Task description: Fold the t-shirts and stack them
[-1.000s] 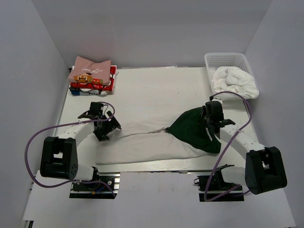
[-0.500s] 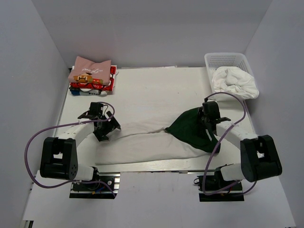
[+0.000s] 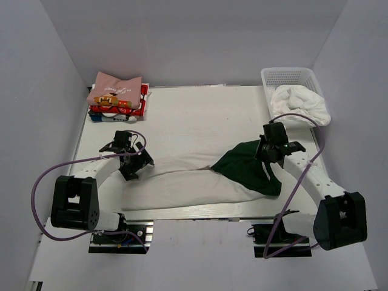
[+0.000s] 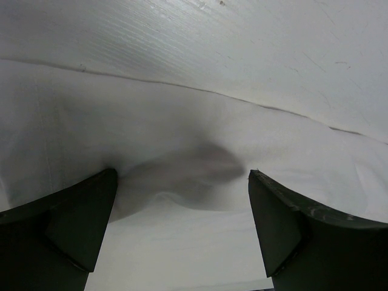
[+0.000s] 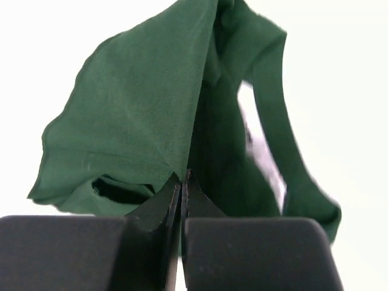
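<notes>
An off-white t-shirt [image 3: 182, 179] lies stretched across the near half of the table, its dark green sleeve [image 3: 245, 165] bunched at the right end. My right gripper [image 3: 265, 156] is shut on a fold of that green sleeve [image 5: 139, 121], and the cloth rises in a peak from the closed jaws of the right gripper [image 5: 183, 177]. My left gripper [image 3: 139, 167] stands open right over the shirt's left end. In the left wrist view the left gripper [image 4: 182, 176] straddles a small wrinkle in the white cloth [image 4: 182, 121]. Small folded pink, red and white shirts [image 3: 117, 97] are stacked at the back left.
A white plastic basket [image 3: 291, 76] at the back right holds crumpled white cloth [image 3: 300, 103]. Bare table [image 3: 200, 115] lies behind the shirt. Grey walls close in the table on the left, the back and the right.
My right gripper has closed on the green sleeve and its wrist has shifted slightly back and to the right. The left arm has not moved.
</notes>
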You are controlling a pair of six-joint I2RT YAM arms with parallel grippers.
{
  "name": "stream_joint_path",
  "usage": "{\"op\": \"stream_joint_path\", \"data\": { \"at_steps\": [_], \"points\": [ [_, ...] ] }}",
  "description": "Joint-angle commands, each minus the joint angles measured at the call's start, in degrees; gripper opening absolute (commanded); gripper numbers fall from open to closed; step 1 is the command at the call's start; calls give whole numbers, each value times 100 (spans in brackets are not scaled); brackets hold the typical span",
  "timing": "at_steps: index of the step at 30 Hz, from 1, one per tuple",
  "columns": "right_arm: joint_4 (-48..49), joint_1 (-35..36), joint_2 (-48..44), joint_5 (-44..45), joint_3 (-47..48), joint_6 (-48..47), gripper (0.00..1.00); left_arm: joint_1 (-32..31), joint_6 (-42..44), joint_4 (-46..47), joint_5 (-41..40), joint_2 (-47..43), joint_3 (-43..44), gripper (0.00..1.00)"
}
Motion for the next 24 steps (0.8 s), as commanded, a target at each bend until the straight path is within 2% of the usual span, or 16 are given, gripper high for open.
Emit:
{"op": "stream_joint_path", "data": {
  "at_steps": [1, 5, 8, 16, 21, 23, 24],
  "points": [
    [-1766, -35, -164, -175, 518, 397, 0, 4, 96, -224, -253, -80, -169, 100],
    [-2610, -17, -383, -501, 624, 538, 0, 4, 96, -224, -253, -133, -169, 100],
    [-3025, -52, -445, -239, 861, 670, 0, 4, 96, -224, -253, -133, -169, 100],
    [-2824, -61, -103, -264, 1529, 503, 1, 4, 96, -224, -253, -133, -169, 100],
    [-2474, -105, 170, 113, 1153, 573, 0, 4, 96, -355, -367, -133, -169, 100],
    [-2350, -149, 292, 245, 872, 574, 19, 4, 96, -355, -367, -133, -169, 100],
    [-2193, -149, 337, 385, 662, 599, 32, 4, 96, -355, -367, -133, -169, 100]
  ]
}}
